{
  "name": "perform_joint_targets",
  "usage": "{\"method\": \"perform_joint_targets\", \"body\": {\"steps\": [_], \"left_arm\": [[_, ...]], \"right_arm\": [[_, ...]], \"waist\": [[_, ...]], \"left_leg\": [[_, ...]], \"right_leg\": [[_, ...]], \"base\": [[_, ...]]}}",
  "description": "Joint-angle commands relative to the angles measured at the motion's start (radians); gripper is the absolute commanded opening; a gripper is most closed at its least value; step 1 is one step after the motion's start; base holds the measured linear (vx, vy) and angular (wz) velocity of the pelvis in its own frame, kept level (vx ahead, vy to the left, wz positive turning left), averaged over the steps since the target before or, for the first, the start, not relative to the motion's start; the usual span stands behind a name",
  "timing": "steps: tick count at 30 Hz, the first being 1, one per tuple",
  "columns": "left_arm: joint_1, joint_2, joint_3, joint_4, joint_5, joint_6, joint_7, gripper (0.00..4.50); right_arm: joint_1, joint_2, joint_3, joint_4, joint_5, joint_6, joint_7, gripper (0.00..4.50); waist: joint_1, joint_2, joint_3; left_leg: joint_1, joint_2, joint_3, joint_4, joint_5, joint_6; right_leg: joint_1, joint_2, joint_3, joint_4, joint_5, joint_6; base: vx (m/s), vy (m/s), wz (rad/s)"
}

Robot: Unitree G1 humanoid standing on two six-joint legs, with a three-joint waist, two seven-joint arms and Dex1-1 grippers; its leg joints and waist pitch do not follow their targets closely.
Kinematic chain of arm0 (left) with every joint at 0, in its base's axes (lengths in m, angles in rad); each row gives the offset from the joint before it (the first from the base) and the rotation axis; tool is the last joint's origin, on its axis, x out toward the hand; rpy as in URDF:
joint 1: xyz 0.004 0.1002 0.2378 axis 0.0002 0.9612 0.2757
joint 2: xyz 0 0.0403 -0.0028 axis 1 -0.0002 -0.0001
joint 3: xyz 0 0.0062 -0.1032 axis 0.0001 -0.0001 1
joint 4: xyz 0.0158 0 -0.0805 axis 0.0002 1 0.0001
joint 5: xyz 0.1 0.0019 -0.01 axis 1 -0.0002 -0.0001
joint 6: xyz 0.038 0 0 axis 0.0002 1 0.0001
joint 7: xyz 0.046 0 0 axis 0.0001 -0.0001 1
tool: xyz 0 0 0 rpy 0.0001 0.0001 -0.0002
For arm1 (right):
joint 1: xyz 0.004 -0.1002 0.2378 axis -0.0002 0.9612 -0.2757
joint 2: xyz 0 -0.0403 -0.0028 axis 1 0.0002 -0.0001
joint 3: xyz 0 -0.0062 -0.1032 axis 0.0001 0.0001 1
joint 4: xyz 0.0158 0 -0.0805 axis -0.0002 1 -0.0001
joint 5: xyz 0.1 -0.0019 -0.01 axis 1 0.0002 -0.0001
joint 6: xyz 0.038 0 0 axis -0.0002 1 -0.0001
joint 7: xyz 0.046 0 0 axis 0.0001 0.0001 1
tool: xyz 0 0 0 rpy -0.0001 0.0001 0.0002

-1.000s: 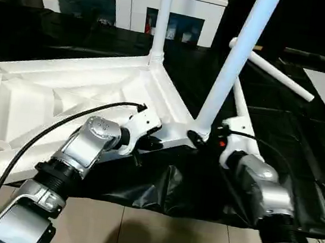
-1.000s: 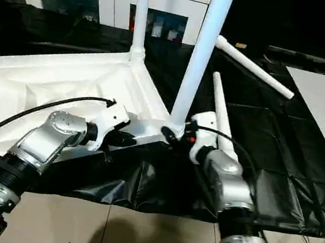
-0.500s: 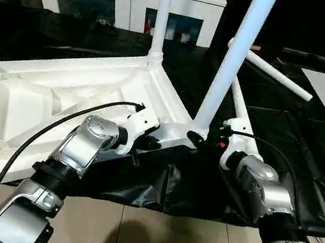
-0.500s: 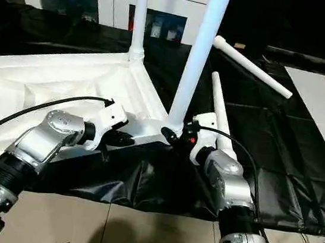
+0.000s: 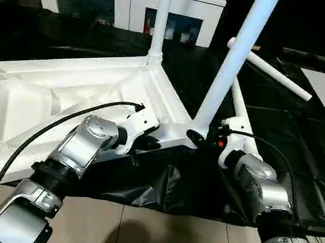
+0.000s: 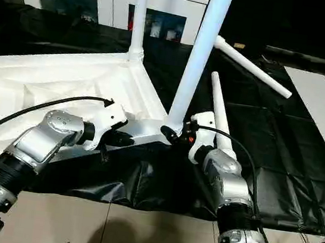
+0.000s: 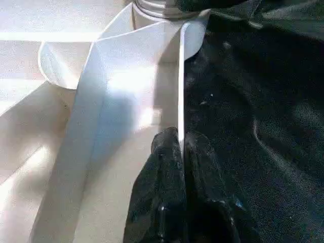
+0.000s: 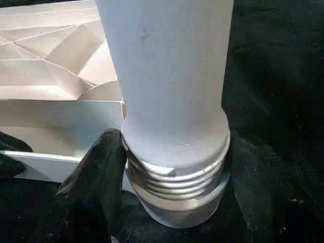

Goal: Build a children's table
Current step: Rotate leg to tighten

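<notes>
head pair downward over forearms; wrist views close on table corner (image 5: 179, 137)

Both forearms are brushed silver metal — rounded, segmented housings joined by dark ribbed collars near the elbows. The left forearm (image 5: 84, 147) ends in a white wrist block, with a black cable arcing back from it along the arm. The right forearm (image 5: 258, 191) carries a thinner black cable and a small red mark at its white wrist. The fingers (image 7: 169, 202) are matte black — soft-looking and rounded.
</notes>
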Motion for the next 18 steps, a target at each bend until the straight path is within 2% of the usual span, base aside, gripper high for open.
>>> {"method": "perform_joint_targets", "body": {"steps": [1,5,6,7,9,10,11,12,13,14,15,16,17,18], "left_arm": [[-0.005,-0.021,0.025,-0.03,-0.008,0.005,0.045,0.0],[-0.028,-0.073,0.052,0.027,0.002,0.025,0.146,0.0],[-0.06,-0.139,0.087,0.098,0.005,0.046,0.263,0.0],[-0.06,-0.139,0.087,0.098,0.005,0.046,0.263,0.0],[-0.081,-0.181,0.113,0.14,0.0,0.053,0.333,0.0],[-0.108,-0.226,0.141,0.192,-0.009,0.045,0.411,0.0],[-0.14,-0.276,0.167,0.243,-0.019,0.035,0.489,0.0],[-0.163,-0.313,0.182,0.275,-0.025,0.026,0.543,0.0],[-0.177,-0.341,0.187,0.287,-0.027,0.024,0.574,0.0],[-0.179,-0.347,0.186,0.287,-0.028,0.024,0.577,0.0],[-0.181,-0.36,0.182,0.283,-0.028,0.025,0.581,0.0],[-0.17,-0.373,0.171,0.256,-0.025,0.035,0.575,0.0],[-0.168,-0.374,0.17,0.252,-0.025,0.036,0.575,0.0],[-0.162,-0.374,0.168,0.244,-0.024,0.039,0.573,0.0]], "right_arm": [[-0.022,0.015,-0.013,0.032,-0.016,-0.021,-0.063,2.7],[-0.041,0.051,-0.038,0.083,-0.03,-0.024,-0.187,2.7],[-0.061,0.093,-0.056,0.128,-0.037,-0.021,-0.295,2.7],[-0.061,0.093,-0.056,0.128,-0.037,-0.021,-0.295,2.7],[-0.073,0.117,-0.063,0.153,-0.041,-0.019,-0.351,2.7],[-0.087,0.145,-0.068,0.179,-0.042,-0.019,-0.396,2.7],[-0.109,0.179,-0.074,0.214,-0.039,-0.023,-0.445,2.7],[-0.127,0.204,-0.078,0.243,-0.038,-0.027,-0.482,2.7],[-0.142,0.223,-0.078,0.267,-0.039,-0.035,-0.504,2.7],[-0.146,0.227,-0.078,0.273,-0.039,-0.039,-0.509,2.68],[-0.155,0.234,-0.078,0.286,-0.04,-0.046,-0.518,2.58],[-0.171,0.241,-0.076,0.31,-0.042,-0.065,-0.525,2.41],[-0.173,0.242,-0.076,0.312,-0.042,-0.067,-0.524,2.29],[-0.176,0.242,-0.076,0.316,-0.043,-0.073,-0.523,2.29]], "waist": [[0.006,-0.003,-0.072],[0.003,-0.001,-0.071],[0.002,-0.002,-0.071],[0.003,-0.001,-0.068],[0.006,-0.003,-0.07],[0.007,-0.004,-0.069],[0.012,-0.003,-0.07],[0.012,-0.005,-0.071],[0.014,0.0,-0.073],[0.002,-0.005,-0.074],[0.002,-0.005,-0.074],[-0.005,-0.007,-0.083],[0.002,-0.006,-0.088],[0.003,-0.007,-0.088]], "left_leg": [[0.021,0.022,-0.007,-0.064,-0.155,0.038],[0.021,0.02,-0.006,-0.064,-0.168,0.021],[0.025,0.021,-0.005,-0.065,-0.174,0.019],[0.028,0.018,-0.005,-0.066,-0.2,0.005],[0.028,0.019,-0.005,-0.067,-0.21,0.001],[0.031,0.017,-0.003,-0.066,-0.219,0.003],[0.032,0.018,-0.006,-0.066,-0.221,0.001],[0.03,0.015,-0.003,-0.064,-0.214,0.001],[0.024,0.014,-0.007,-0.065,-0.212,0.006],[0.007,0.012,-0.011,-0.068,-0.2,0.014],[0.007,0.012,-0.011,-0.068,-0.2,0.014],[-0.002,0.011,-0.016,-0.063,-0.142,0.025],[0.012,0.012,-0.009,-0.052,-0.113,0.052],[0.011,0.012,-0.009,-0.051,-0.087,0.067]], "right_leg": [[0.048,-0.047,0.034,-0.054,-0.106,-0.235],[0.046,-0.046,0.035,-0.056,-0.13,-0.233],[0.043,-0.046,0.036,-0.058,-0.134,-0.231],[0.04,-0.046,0.036,-0.064,-0.179,-0.221],[0.04,-0.047,0.037,-0.066,-0.194,-0.206],[0.035,-0.044,0.038,-0.069,-0.192,-0.201],[0.038,-0.046,0.037,-0.068,-0.196,-0.197],[0.037,-0.045,0.04,-0.067,-0.18,-0.198],[0.044,-0.044,0.039,-0.063,-0.166,-0.191],[0.054,-0.045,0.036,-0.061,-0.15,-0.181],[0.054,-0.045,0.036,-0.061,-0.15,-0.181],[0.064,-0.048,0.03,-0.052,-0.095,-0.179],[0.051,-0.048,0.034,-0.048,-0.019,-0.206],[0.053,-0.044,0.034,-0.043,0.023,-0.217]], "base": [[0.0,0.0,0.0],[0.0,0.0,0.0],[0.0,0.0,0.0],[0.0,0.0,0.0],[0.0,0.0,0.0],[0.0,0.0,0.0],[0.0,0.0,0.0],[0.0,0.0,0.0],[0.0,0.0,0.0],[0.0,0.0,0.0],[0.0,0.0,0.0],[0.0,0.0,0.0],[0.0,0.0,0.0],[0.0,0.0,0.0]]}}
